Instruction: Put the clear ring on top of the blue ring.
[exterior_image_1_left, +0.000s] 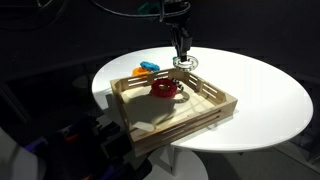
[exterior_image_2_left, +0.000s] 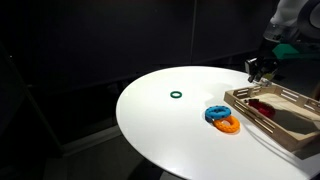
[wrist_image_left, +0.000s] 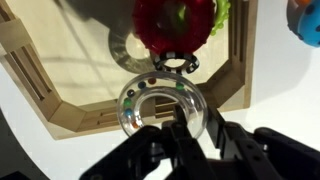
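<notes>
fingers: I read them as clamped on the near wall of the small clear glassy plastic ring; wrist view shows one finger in its hole.
clear ring: hangs under the fingers, above the light wooden slatted tray, over one wall. A ring-shaped shadow lies on the tray floor.
blue ring: small bright blue plastic ring, partly on top of the orange ring just outside a tray wall. It's apart from the clear ring.
orange ring: small orange plastic ring, touching the blue ring on the tray side.
red piece: glossy red ring-like piece on the tray floor, near the clear ring.
green ring: thin dark green ring, alone toward the surface's edge opposite the tray.
tray: by the surface's edge.
</notes>
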